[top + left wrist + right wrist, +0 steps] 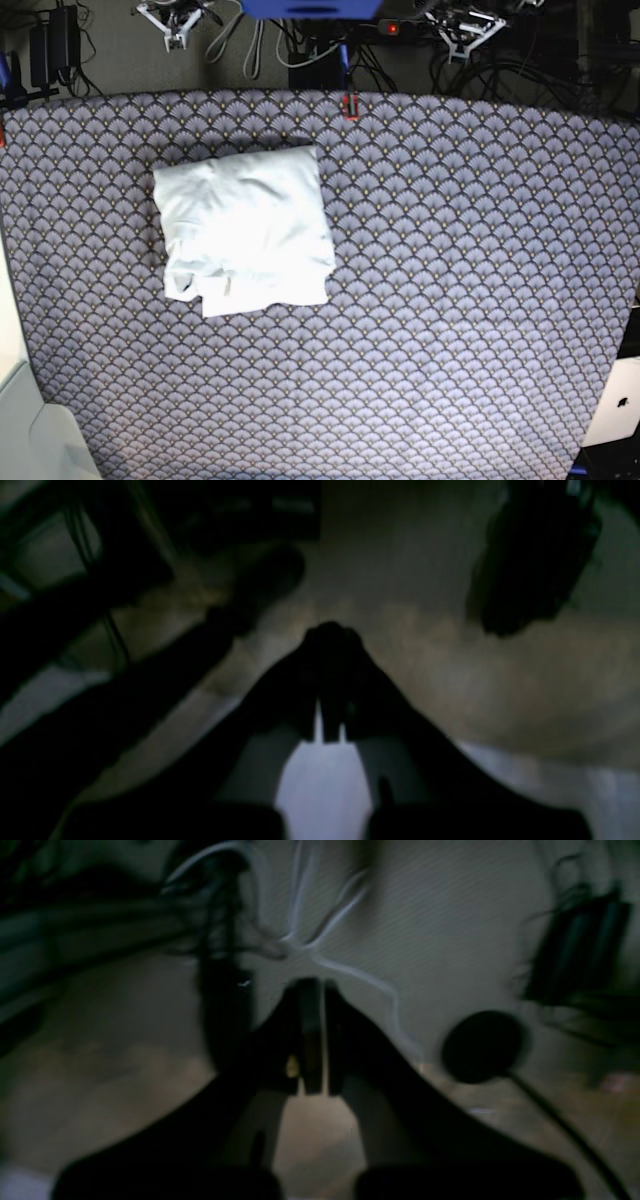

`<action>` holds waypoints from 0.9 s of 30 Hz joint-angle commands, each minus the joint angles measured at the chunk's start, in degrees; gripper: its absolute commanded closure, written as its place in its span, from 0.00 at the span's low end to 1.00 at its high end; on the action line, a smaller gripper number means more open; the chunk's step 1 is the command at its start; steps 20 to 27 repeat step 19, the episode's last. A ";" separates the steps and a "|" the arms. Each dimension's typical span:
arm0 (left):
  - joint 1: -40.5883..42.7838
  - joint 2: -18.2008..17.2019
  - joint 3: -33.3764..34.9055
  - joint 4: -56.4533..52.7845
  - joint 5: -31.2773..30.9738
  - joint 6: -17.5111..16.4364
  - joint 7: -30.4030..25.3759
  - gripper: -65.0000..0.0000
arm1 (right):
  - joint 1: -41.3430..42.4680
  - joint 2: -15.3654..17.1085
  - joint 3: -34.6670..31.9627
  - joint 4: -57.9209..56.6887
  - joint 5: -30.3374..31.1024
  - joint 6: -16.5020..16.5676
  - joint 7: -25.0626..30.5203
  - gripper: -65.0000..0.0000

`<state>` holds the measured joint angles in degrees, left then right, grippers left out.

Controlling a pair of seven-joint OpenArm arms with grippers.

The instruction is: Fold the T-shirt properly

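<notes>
The white T-shirt (245, 228) lies folded into a rough square on the left half of the patterned table cover (460, 280), with a few loose edges sticking out at its near left corner. Both arms are pulled back beyond the table's far edge, well away from the cloth. In the dark left wrist view my left gripper (330, 630) is shut, with nothing between its fingers. My right gripper (315, 985) is shut and empty too. Neither wrist view shows the T-shirt.
Cables and a power strip (340, 45) run behind the far edge. A small red object (350, 104) sits on that edge. White cables (345, 970) and a round black object (482, 1045) lie on the floor under the right gripper. A white laptop corner (620, 405) shows at the right.
</notes>
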<state>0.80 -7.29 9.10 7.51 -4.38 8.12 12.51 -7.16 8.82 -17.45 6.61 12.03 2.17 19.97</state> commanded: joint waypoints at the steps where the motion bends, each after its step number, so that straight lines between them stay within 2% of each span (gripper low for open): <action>1: -0.05 -0.14 0.00 -0.52 -0.06 0.45 -0.51 1.00 | -0.62 0.54 -0.09 -0.33 0.06 -1.87 -0.14 1.00; 7: -1.19 -0.05 -0.36 -0.96 -0.76 0.63 -1.92 1.00 | 0.96 0.90 -0.17 -3.58 0.06 -11.54 -0.14 1.00; 10: -1.28 0.30 -0.36 -0.96 -4.80 0.45 -2.89 1.00 | 0.87 1.16 -0.17 -3.75 0.06 -14.35 0.12 1.00; 13: -1.19 0.74 0.08 -1.05 -7.88 0.45 -7.37 1.00 | 0.87 1.16 -0.17 -3.58 0.06 -14.70 0.21 1.00; 17: -0.58 1.88 0.08 -3.07 -8.58 0.45 -11.50 1.00 | 0.96 0.81 -0.61 -3.49 0.06 -14.70 0.30 1.00; 19: -0.58 2.41 -0.18 -3.77 -8.67 0.45 -13.88 1.00 | 1.22 0.02 -2.99 -3.49 0.06 -14.70 0.39 1.00; 27: -0.58 2.41 -0.18 -3.77 -8.67 0.45 -13.88 1.00 | 1.22 0.02 -2.99 -3.49 0.06 -14.70 0.39 1.00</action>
